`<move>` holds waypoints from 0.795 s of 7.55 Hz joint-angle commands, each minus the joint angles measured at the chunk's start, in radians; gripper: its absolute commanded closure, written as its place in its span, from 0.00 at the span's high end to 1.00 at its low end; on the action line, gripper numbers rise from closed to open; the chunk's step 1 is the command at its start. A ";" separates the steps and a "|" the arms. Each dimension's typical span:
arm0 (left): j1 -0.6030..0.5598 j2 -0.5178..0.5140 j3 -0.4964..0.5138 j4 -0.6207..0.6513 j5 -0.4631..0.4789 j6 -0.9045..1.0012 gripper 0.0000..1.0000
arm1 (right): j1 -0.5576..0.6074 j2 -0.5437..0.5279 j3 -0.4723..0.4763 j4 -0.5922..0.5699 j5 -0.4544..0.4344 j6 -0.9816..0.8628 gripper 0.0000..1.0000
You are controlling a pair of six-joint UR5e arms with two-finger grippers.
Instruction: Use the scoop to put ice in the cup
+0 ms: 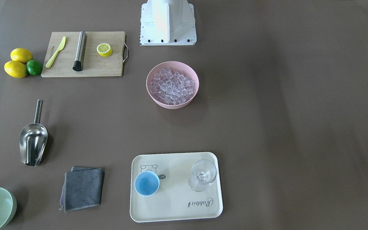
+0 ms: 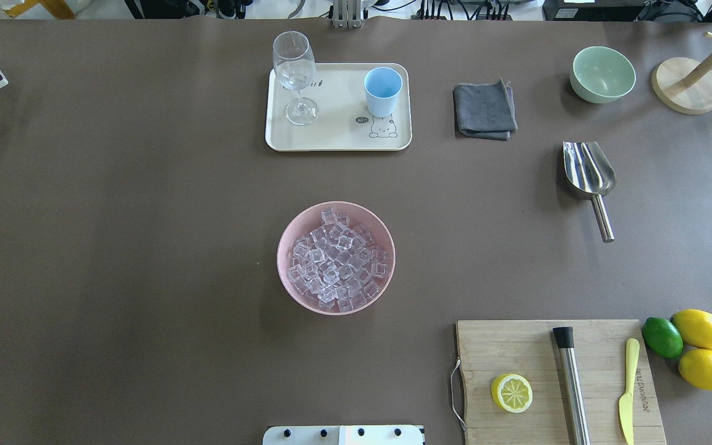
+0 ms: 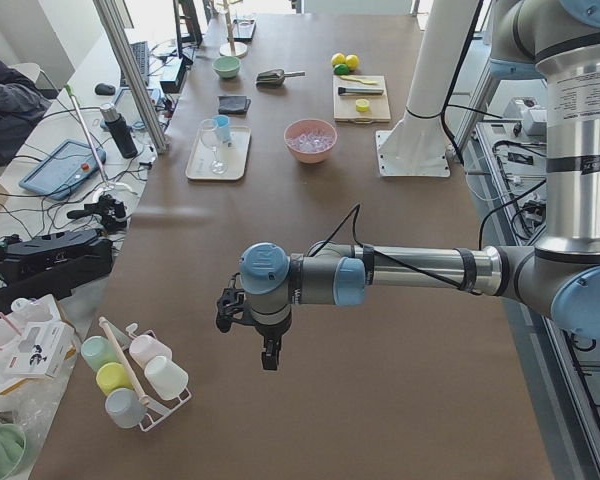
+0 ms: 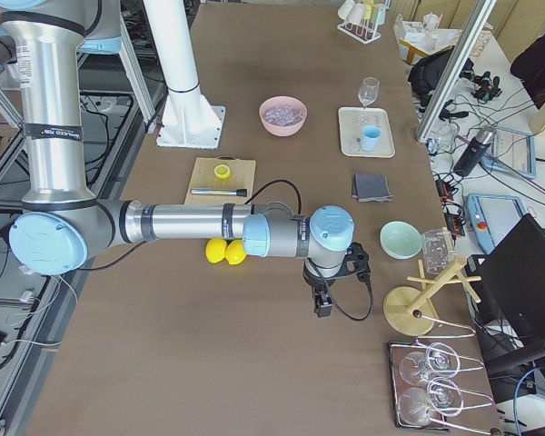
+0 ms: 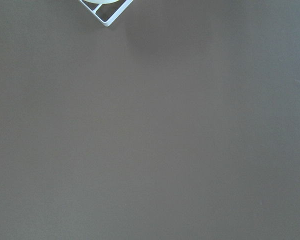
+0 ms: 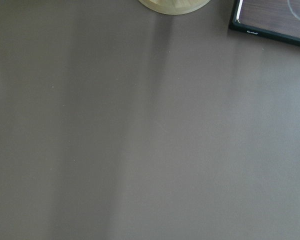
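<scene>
Across the brown table (image 2: pixel 146 247), nothing in hand yet. Left gripper (image 3: pixel 270 357) and right gripper (image 4: pixel 322 304) over bare table near opposite ends; cannot tell whether fingers apart or together. Cream tray (image 2: pixel 337 123) at far middle, pink bowl (image 2: pixel 290 289) at centre. Scoop (image 2: pixel 591 179) lying flat on the right, handle toward the robot: reach with the right arm, grip the handle mid-length, lift level. Cup (image 2: pixel 383 91) upright on the tray, apparently empty. Ice (image 2: pixel 336 259) heaped in the pink bowl.
</scene>
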 commanded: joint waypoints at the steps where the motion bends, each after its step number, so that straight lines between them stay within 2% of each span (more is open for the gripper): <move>1: 0.001 0.001 0.001 0.002 -0.001 0.000 0.98 | 0.000 -0.002 0.004 -0.001 0.004 -0.002 1.00; 3: 0.004 0.000 0.007 0.000 0.002 0.000 0.98 | 0.002 0.010 0.004 -0.051 0.010 -0.002 1.00; 6: 0.007 -0.003 0.014 -0.001 0.002 -0.003 0.98 | 0.005 -0.002 0.029 -0.055 0.022 0.000 1.00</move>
